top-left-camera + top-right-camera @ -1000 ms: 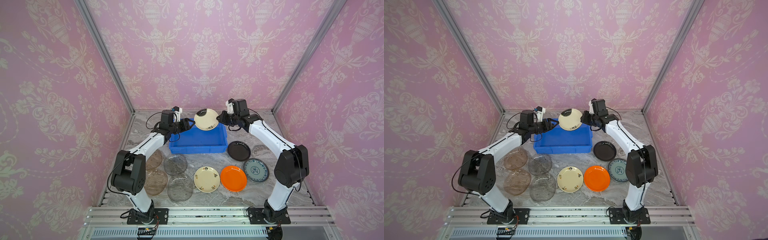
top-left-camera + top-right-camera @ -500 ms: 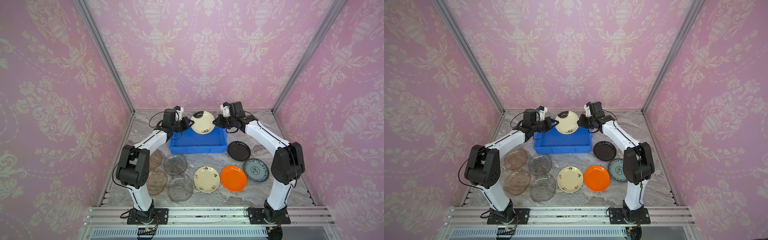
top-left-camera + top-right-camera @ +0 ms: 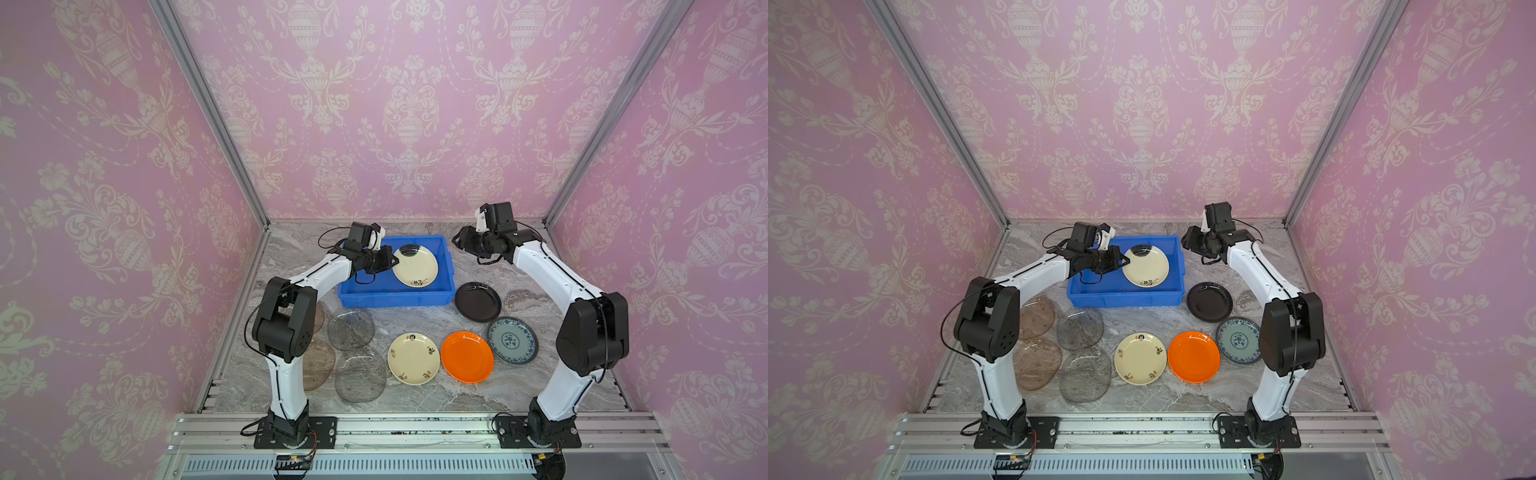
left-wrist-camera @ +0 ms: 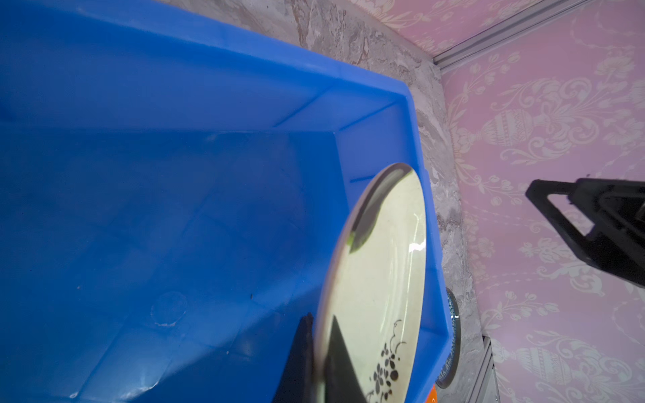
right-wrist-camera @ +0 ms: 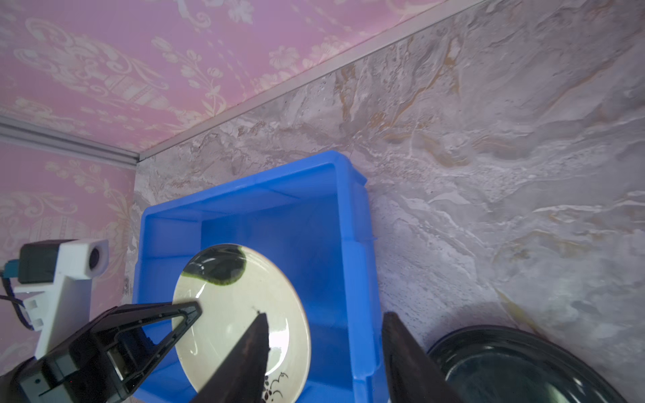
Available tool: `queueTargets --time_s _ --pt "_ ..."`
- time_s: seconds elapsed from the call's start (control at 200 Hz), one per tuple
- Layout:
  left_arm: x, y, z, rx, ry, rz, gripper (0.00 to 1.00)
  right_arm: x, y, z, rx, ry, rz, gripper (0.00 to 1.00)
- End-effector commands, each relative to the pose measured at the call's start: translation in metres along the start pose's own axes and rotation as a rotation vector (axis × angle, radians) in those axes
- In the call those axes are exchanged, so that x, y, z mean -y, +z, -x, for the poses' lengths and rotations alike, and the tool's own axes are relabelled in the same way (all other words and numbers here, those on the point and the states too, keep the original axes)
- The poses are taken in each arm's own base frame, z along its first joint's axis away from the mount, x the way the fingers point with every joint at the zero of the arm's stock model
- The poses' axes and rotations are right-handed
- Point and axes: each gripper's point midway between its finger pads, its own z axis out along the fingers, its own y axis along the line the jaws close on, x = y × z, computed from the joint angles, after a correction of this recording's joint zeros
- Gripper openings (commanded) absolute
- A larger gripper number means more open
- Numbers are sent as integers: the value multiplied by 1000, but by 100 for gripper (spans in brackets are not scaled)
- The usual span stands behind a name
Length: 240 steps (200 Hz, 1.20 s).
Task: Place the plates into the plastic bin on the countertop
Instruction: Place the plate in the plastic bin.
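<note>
A cream plate (image 3: 414, 266) with dark flower motifs hangs tilted inside the right half of the blue plastic bin (image 3: 395, 296). My left gripper (image 3: 395, 261) is shut on the plate's left rim, with one finger on each face in the left wrist view (image 4: 319, 324). My right gripper (image 3: 457, 241) stands open just right of the bin, apart from the plate and holding nothing; its view (image 5: 324, 315) shows the bin wall (image 5: 359, 244) between its fingers. On the marble countertop (image 3: 415, 399) lie a black plate (image 3: 478, 301), a blue-and-white one (image 3: 512, 340), an orange one (image 3: 467, 356) and a second cream one (image 3: 413, 358).
Clear grey glass plates (image 3: 351, 328) (image 3: 360, 375) and two amber ones (image 3: 318, 365) lie front left, partly behind my left arm. Pink walls with aluminium rails close in the back and sides. The bin's left half (image 4: 174, 209) holds nothing.
The right gripper let go of the cream plate and drew back to the right. The left gripper shut on its rim, and the plate came down from above the bin into it.
</note>
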Motion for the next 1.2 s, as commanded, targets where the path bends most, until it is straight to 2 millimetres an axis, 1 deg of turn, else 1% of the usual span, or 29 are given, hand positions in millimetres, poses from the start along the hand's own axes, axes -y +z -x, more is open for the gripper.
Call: queueTargets --time_s 0.0,0.135,0.3,0.44,0.58,0.856,1.196 --pt "-11 7 0 -18 26 56 0 4 -16 3 32 2 -13 54" --pt "-14 18 2 -20 19 56 0 7 -13 -1 21 16 -3 54" --pt "-13 29 5 -30 19 39 0 9 -7 -5 5 40 20 54" --pt "-12 38 6 -43 19 24 0 11 -8 -5 6 46 30 54" --pt "-13 49 3 -57 11 15 0 13 -8 -8 2 53 33 54" --pt "-18 58 1 -53 -10 9 0 16 -6 -12 -1 65 46 54" --pt "-22 69 0 -57 -31 -3 0 20 2 -17 -19 77 54 53"
